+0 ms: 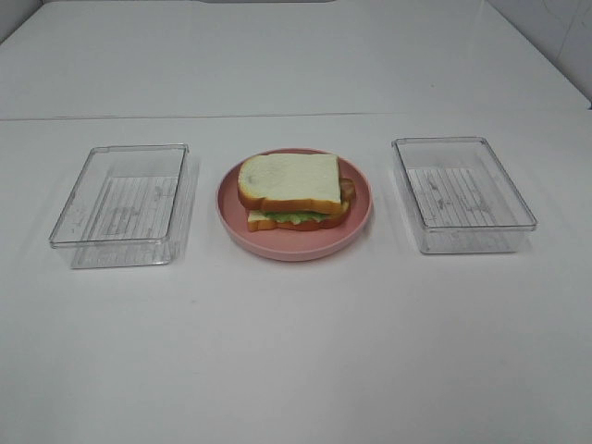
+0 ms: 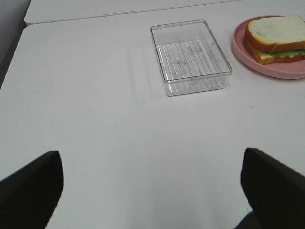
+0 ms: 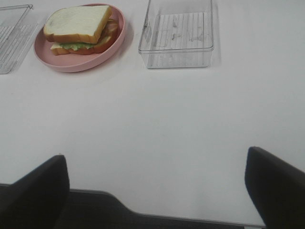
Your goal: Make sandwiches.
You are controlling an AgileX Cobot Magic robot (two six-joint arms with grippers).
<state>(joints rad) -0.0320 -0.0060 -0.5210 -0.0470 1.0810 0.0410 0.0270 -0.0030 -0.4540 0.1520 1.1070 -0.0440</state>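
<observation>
- One pink round plate (image 1: 361, 218), on the white table (image 1: 296, 351).
- One assembled sandwich (image 1: 294, 191), lying on that plate.
- Two slices of white bread with tan-brown crust: a top slice (image 1: 289, 179) and a bottom slice (image 1: 261, 218).
- One layer of ruffled green lettuce (image 1: 294, 217), showing between the slices.
- Reddish-brown meat (image 1: 346, 192) at the sandwich's edge; the number of strips cannot be told.
- Two clear rectangular plastic containers with ribbed floors: one to the left of the plate (image 1: 123, 204), one to the right (image 1: 461, 192).
- Two grippers, one per wrist view: left gripper (image 2: 152, 191), right gripper (image 3: 157, 188), each with two dark fingers.
</observation>
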